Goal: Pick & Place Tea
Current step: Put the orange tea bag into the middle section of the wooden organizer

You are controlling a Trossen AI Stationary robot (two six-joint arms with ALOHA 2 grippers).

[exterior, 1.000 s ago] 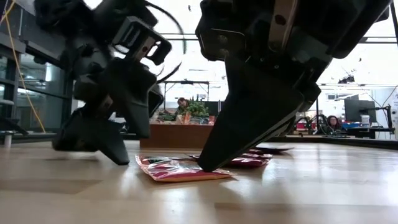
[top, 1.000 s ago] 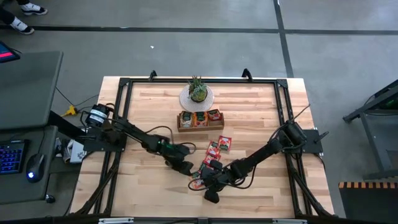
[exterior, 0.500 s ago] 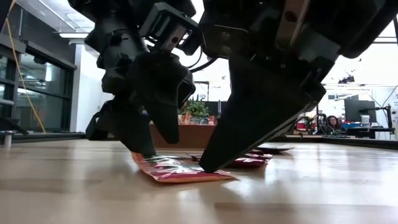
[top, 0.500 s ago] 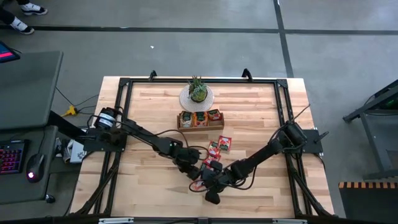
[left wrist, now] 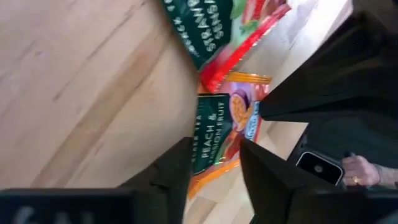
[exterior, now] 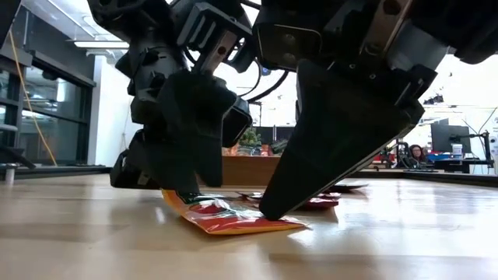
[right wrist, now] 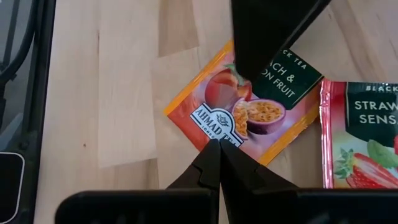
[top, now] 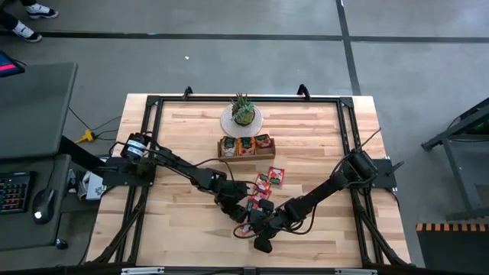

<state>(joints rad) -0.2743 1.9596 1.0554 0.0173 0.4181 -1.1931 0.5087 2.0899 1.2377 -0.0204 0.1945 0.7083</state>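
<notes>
Orange sachet [right wrist: 249, 115] lies flat on table [top: 183, 137], near-centre, beside red sachet [right wrist: 367, 137] on its right. Right gripper [right wrist: 219, 146] fingers pressed together, tips pinning sachet's near edge. Left gripper [left wrist: 214, 165] fingers narrowly apart, straddling sachet's far-left edge, which lifts slightly. More sachets in tray [top: 245, 147] further back.

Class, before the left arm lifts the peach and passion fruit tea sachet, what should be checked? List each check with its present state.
1. Left gripper straddles the peach sachet edge: ok.
2. Its fingers closed on the sachet: not yet.
3. Right gripper shut, its tip pinning the sachet: ok.
4. Right gripper released before the lift: not ok.
5. Strawberry sachet apart from the peach one: cannot tell, it lies right alongside.
6. Wooden tray has room: cannot tell.
</notes>
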